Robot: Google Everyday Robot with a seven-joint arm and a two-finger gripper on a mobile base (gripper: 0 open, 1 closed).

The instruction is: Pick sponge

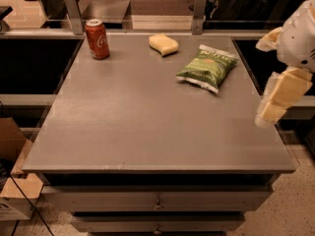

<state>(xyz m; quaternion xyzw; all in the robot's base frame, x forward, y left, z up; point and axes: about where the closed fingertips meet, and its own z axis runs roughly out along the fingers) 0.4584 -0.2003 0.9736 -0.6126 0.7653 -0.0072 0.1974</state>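
The sponge [164, 44] is a small pale yellow block with wavy edges, lying at the far middle of the grey table [147, 127]. My gripper [270, 109] hangs at the right edge of the view, above the table's right side, with its pale yellow blocky fingers pointing down and to the left. It is far from the sponge, to its right and nearer the camera. It holds nothing.
A red soda can [97, 39] stands upright at the far left. A green chip bag [207, 67] lies right of the sponge, between it and my gripper. Metal posts and a rail run along the far edge. A cardboard box [12, 181] sits on the floor left.
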